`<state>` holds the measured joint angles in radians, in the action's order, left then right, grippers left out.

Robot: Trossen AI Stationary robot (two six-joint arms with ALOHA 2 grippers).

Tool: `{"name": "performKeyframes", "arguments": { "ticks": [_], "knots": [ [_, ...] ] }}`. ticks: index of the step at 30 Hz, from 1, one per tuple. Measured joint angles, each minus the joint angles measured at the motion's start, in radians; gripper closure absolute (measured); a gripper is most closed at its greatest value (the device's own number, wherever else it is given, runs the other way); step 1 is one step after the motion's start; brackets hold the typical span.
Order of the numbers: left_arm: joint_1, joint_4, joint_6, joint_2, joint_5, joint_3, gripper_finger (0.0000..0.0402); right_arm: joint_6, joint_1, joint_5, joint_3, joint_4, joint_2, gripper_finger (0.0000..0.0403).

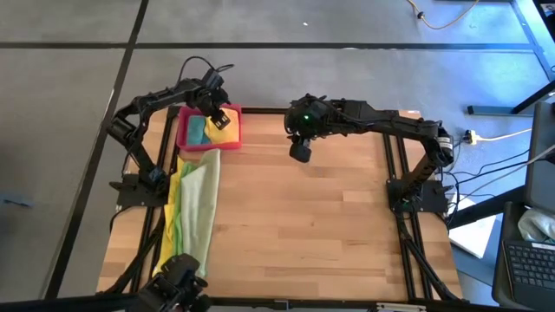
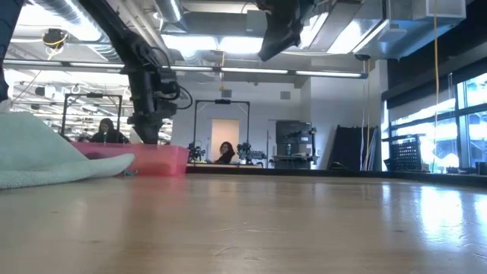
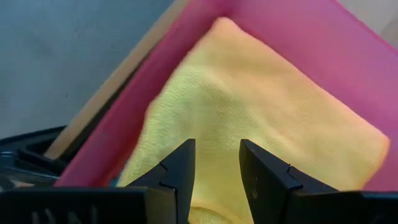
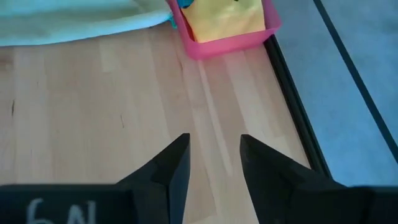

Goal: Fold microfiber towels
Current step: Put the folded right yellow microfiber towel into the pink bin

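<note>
Pale green towel (image 2: 38, 148) fills the low view's near left, its far end cut off; from above it lies along the tabletop (image 1: 303, 217) left edge over a yellow strip (image 1: 171, 217). Beyond it, the pink tray (image 1: 184, 130) holds a folded yellow towel (image 3: 261, 106) and a teal one (image 1: 196, 130), mostly hidden. Left tool (image 3: 216, 171) hovers over the yellow fold, fingers apart and empty. Right tool (image 4: 214, 162), also apart, hangs above bare wood.

the only readable marking is a pale handwritten "6N", its bottom cut off by the frame, on the dark body of the right gripper (image 4: 214, 163) in its own wrist view. nothing else carries legible text, labels or numbers.
</note>
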<state>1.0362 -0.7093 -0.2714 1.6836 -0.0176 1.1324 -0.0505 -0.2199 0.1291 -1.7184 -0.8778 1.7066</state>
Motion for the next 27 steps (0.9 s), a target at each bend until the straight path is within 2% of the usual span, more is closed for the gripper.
{"name": "performKeyframes", "arguments": {
  "ticks": [9, 20, 27],
  "knots": [
    [0.037, 0.052, 0.103, 0.000, 0.045, -0.001, 0.0285, 0.038, 0.000, 0.000, 0.000, -0.001, 0.006, 0.0260],
    [0.031, -0.005, 0.099, 0.052, 0.092, -0.001, 0.0285, 0.071, 0.000, 0.000, 0.000, -0.014, 0.006, 0.0260],
    [0.034, 0.030, 0.078, 0.080, 0.114, -0.001, 0.0285, 0.070, 0.000, 0.000, 0.000, -0.015, 0.006, 0.0260]
  ]
}}
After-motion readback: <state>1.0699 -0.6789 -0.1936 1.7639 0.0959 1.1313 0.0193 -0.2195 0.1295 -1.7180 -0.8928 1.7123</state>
